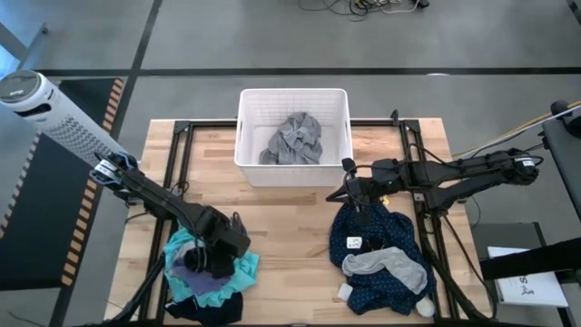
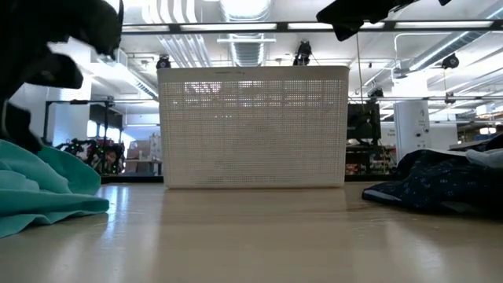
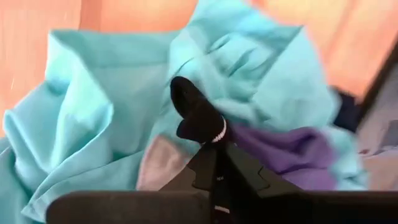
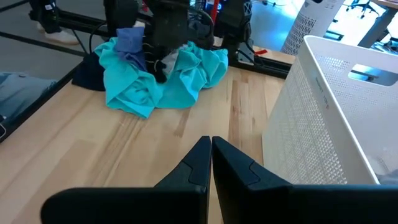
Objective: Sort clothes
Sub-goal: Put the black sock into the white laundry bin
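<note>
Where the crumpled teal cotton shirt (image 1: 238, 270) lies heaped at the table's near left, the left gripper (image 3: 214, 146) reaches down, clenched on a black sock (image 3: 194, 113); the right gripper (image 4: 210, 146) hovers closed beside the white plastic basket (image 1: 247, 136).

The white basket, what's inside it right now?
In the white basket lies one crumpled grey garment. Its folds hide whatever might lie beneath; the low view shows only the basket's perforated wall.
</note>
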Tool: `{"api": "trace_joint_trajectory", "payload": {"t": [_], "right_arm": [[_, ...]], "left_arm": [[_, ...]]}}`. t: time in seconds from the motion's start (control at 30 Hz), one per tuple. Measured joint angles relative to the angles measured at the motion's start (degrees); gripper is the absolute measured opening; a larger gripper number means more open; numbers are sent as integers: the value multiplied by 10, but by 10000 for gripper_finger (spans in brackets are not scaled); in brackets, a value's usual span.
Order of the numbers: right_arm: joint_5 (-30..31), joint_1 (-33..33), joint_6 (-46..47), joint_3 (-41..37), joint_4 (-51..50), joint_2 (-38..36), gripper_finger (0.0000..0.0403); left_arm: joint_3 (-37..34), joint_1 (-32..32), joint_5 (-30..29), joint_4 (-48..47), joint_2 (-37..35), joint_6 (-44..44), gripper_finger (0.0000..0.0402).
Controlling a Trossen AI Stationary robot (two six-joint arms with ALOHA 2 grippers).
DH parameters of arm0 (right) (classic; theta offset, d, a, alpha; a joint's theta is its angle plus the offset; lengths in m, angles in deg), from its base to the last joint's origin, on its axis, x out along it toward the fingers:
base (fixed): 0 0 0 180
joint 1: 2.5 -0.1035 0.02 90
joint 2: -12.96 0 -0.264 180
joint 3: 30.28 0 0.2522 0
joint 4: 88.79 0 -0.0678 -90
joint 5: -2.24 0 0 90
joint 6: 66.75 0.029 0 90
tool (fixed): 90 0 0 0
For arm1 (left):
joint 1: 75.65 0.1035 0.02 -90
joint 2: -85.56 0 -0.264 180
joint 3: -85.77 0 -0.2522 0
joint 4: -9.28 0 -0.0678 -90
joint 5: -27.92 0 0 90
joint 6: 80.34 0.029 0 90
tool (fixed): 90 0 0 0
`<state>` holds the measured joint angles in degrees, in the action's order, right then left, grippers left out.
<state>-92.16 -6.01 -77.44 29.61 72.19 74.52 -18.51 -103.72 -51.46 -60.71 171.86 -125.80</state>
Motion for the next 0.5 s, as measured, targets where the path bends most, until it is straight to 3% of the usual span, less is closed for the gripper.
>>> {"api": "trace_joint_trajectory", "payload": {"t": [0.2,0.5], "right_arm": [[0,0,1,0,0,0,0],[0,-2,-5,0,-2,-16,0]], "left_arm": [[76,0,-60,1,-1,18,2],[198,19,-272,-2,-2,150,1]]}}
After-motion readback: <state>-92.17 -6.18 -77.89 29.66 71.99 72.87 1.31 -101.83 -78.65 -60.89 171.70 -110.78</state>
